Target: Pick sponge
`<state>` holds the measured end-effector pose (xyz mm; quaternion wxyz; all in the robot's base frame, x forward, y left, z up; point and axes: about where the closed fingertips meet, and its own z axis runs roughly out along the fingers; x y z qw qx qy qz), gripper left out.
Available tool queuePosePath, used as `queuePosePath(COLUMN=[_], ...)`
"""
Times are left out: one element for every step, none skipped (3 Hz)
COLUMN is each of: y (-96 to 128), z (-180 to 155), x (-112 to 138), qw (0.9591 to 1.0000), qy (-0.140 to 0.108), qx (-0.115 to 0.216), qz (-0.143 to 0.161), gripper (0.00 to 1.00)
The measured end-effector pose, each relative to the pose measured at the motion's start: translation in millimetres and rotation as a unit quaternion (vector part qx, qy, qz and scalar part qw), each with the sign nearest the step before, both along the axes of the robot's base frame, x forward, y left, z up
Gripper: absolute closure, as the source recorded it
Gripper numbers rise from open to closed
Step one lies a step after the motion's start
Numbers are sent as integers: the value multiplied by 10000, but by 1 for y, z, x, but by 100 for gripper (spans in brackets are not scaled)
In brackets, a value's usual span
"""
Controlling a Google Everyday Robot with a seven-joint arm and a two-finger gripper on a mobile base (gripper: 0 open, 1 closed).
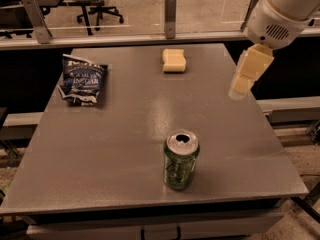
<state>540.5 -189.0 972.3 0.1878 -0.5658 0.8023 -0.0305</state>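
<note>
The sponge (174, 60) is a small pale yellow block lying flat near the far edge of the grey table (125, 129), a little right of its middle. My gripper (241, 87) hangs from the white arm at the upper right, above the table's right side. It is to the right of the sponge and nearer to me, apart from it and holding nothing that I can see.
A green soda can (180, 159) stands upright near the table's front edge. A dark blue snack bag (81, 79) lies at the far left. A rail with grey posts (170, 9) runs behind the table, with office chairs beyond.
</note>
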Motion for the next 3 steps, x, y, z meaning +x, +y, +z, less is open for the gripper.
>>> queuePosePath(y=[12, 31, 46], z=[-6, -26, -52], x=[45, 110, 162], qw=[9994, 9970, 9932], qy=[-92, -89, -58], qx=[260, 580, 803], qz=[-203, -502, -840], gripper=[0, 0, 0])
